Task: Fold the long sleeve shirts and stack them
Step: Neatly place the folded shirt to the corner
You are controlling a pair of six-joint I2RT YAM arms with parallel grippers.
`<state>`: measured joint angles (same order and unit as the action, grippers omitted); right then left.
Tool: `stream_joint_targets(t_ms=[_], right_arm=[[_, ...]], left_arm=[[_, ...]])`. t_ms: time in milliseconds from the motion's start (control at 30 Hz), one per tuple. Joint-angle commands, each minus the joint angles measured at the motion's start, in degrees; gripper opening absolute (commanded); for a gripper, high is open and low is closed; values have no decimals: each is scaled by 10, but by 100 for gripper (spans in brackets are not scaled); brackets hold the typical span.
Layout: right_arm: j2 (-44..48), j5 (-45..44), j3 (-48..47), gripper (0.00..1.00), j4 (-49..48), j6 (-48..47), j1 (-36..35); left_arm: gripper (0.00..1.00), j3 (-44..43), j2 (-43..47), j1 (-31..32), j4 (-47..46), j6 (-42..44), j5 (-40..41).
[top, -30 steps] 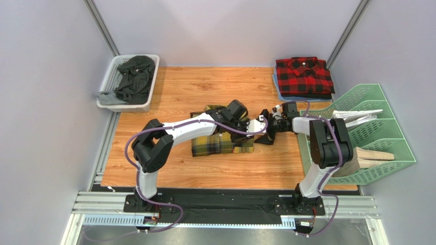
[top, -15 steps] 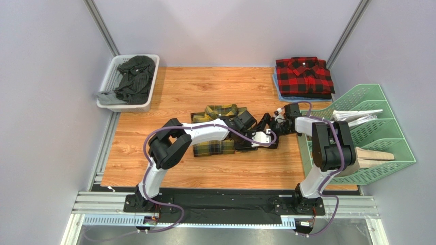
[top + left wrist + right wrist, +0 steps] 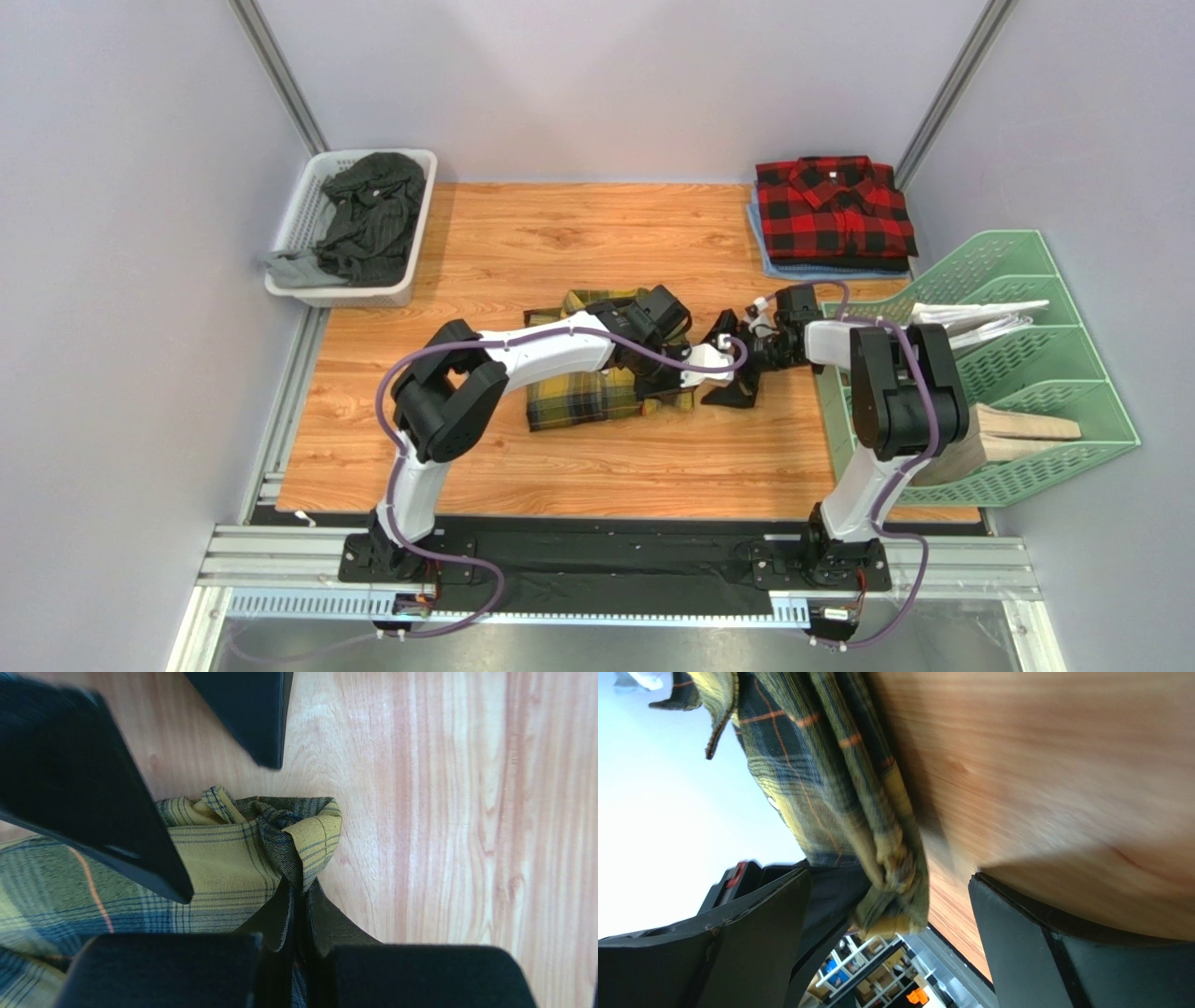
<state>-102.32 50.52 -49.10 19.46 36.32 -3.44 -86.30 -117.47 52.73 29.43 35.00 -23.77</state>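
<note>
Currently, with the yellow plaid shirt (image 3: 596,395) part-folded at the middle of the wooden table (image 3: 561,238), the left gripper (image 3: 298,906) is clamped on one corner and the right gripper (image 3: 887,882) stands open astride the adjoining edge, so the next move probably calls for closing it, then lifting.

Yellow plaid shirt (image 3: 582,401) — red checked shirt (image 3: 833,210)

Left tool (image 3: 298,910) pinched closed, right tool (image 3: 889,882) spread wide

left gripper (image 3: 297,906) brought shut, jaws parted a moment ago, now clamped on the corner of the yellow shirt (image 3: 224,861) nearest the green rack (image 3: 1010,378), fabric there gathered into a bunch
</note>
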Motion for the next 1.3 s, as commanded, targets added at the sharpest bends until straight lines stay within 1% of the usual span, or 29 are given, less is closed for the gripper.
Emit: stream_joint_targets(t_ms=[0,100,167,233,367,433,467,533,567,633,667,700,733,767,800,833,867,900,933,967,1000,1033,1100,1133,1167,1200,1233,1267], right_arm=[[-33,-15,-7,95,-93,31,-29],[-52,-11,-17,93,-126,49,-43],[-58,-9,-20,91,-171,86,-46],[-67,-9,-28,89,-183,105,-53],[-79,-9,-49,81,-189,118,-72],[-81,-16,-46,78,-190,128,-84],[-81,-21,-45,74,-209,138,-87],[-82,-39,-38,67,-218,149,-90],[-82,-47,-39,58,-222,157,-90],[-82,-61,-45,49,-222,164,-90],[-82,-64,-49,29,-221,167,-90],[-81,-66,-54,18,-219,164,-90],[-78,-73,-68,11,-216,161,-91],[-70,-80,-77,0,-199,153,-90],[-66,-89,-91,0,-178,122,-90],[-61,-105,-105,0,-133,102,-90],[-58,-113,-143,0,-105,80,-90],[-56,-122,-167,0,-72,17,-90],[-58,-149,-194,0,11,-14,-89],[-62,-162,-256,0,50,-50,-87],[-71,-177,-282,0,83,-80,-84],[-75,-213,-312,0,139,-138,-82],[-93,-238,-387,0,180,-190,-69],[-100,-261,-414,0,222,-243,-64],[-111,-270,-441,0,243,-263,-52],[-123,-273,-510,0,265,-288,-45],[-152,-281,-544,0,315,-327,-38],[-165,-285,-582,0,334,-346,-26]], left_arm=[[0,-2,62,-3,11,-14,-49],[0,-3,68,-6,11,-18,-55],[0,-2,71,-7,12,-17,-60],[0,-2,74,-9,12,-16,-60],[0,0,75,-14,10,-15,-63],[0,-1,75,-17,7,-15,-66],[0,-1,76,-20,7,-15,-69],[0,-2,75,-22,5,-19,-69],[0,-2,75,-22,5,-18,-70],[1,-1,76,-23,4,-19,-68],[3,-2,75,-23,4,-22,-69],[14,0,77,-25,3,-25,-69],[21,2,79,-26,-1,-30,-73],[27,3,84,-34,-2,-45,-75],[42,3,89,-40,0,-56,-79],[50,3,96,-49,3,-69,-91],[55,4,114,-70,7,-93,-100],[75,4,124,-82,23,-103,-109],[78,10,137,-91,32,-108,-116],[99,14,163,-108,40,-108,-117],[99,20,176,-115,54,-107,-115],[99,35,188,-122,60,-104,-110],[99,47,218,-140,76,-102,-102],[99,57,225,-144,84,-102,-93],[99,63,237,-150,89,-101,-91],[99,69,241,-152,94,-102,-87],[99,82,245,-154,97,-104,-77],[99,88,251,-156,99,-103,-76]])
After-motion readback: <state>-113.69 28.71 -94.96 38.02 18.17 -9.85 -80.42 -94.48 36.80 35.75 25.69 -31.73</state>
